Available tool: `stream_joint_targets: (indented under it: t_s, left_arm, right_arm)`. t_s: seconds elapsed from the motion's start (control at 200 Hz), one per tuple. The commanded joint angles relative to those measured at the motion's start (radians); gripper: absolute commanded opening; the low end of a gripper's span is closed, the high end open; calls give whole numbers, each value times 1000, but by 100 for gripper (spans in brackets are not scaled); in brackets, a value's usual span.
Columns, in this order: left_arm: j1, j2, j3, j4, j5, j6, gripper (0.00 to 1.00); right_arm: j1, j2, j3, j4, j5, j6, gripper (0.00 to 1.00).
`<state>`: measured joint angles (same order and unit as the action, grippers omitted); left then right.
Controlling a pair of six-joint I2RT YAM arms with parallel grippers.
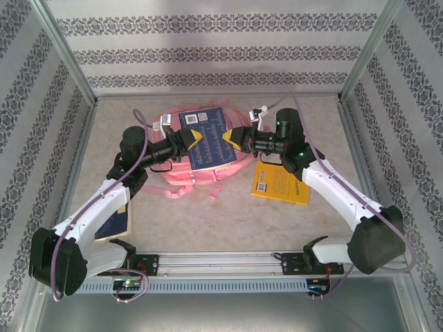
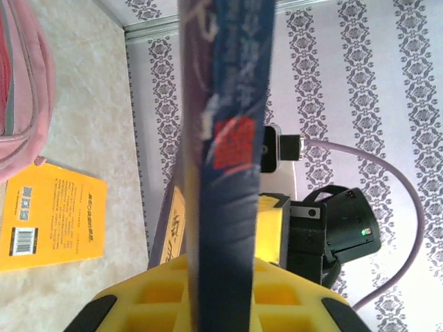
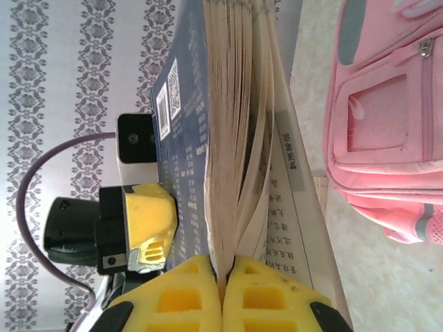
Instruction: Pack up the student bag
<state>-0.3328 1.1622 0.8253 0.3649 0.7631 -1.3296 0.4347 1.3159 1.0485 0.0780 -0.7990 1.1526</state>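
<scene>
bag (image 3: pixel 387 138) one, books (image 1: pixel 280 183) three, blue book (image 1: pixel 211 142) in left claw (image 1: pixel 188 143), right claw (image 1: pixel 242 142)

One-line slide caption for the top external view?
Left gripper and right gripper hold a dark blue paperback book above the pink fabric backpack; yellow paperback book lies alongside.

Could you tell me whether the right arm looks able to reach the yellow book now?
Probably not yet: the right end effector is clamped on the blue book over the student bag. The yellow book lies uncovered beside that arm, so likely yes once it lets go.
</scene>
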Motion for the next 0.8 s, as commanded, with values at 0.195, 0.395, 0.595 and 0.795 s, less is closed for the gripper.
stream_joint_targets:
  t_s: [0.195, 0.395, 0.595, 0.795]
  left_arm:
    - [-1, 5, 122, 109, -229, 0, 0]
    - [-23, 48, 200, 140, -378, -36, 0]
    - [-58, 99, 260, 150, -433, -58, 0]
    - [-92, 108, 266, 149, -479, -66, 0]
  right_arm:
    - [-4, -105, 5, -79, 226, 12, 95]
    - [53, -76, -16, 156, 258, 222, 98]
    - [141, 2, 47, 354, 362, 294, 98]
    - [180, 33, 110, 339, 502, 210, 86]
